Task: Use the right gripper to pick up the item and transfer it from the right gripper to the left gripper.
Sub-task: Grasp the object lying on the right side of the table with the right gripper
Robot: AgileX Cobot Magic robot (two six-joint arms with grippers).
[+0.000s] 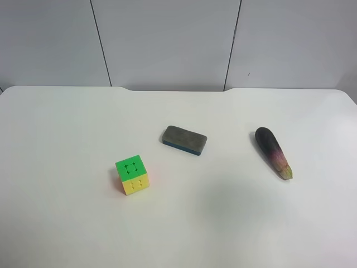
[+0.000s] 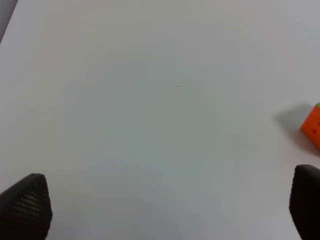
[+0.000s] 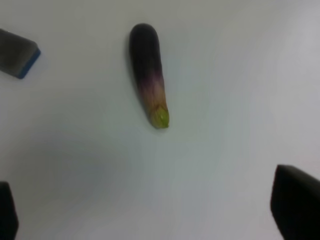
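The white tabletop [image 1: 67, 223] runs through every view. My wrist cameras crop the fingers [image 3: 295, 200] to dark tips: right gripper [image 3: 150, 210] and left gripper [image 2: 170, 207] both spread wide, holding nothing. The eggplant toy [image 3: 148, 75] lies flat ahead of the right fingers, well clear, stem toward them.

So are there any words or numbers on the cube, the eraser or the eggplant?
No words or numbers can be read anywhere.
On the puzzle cube: small dark marks on its green and yellow faces, too small to read.
On the eraser and the toy eggplant: no writing shows.
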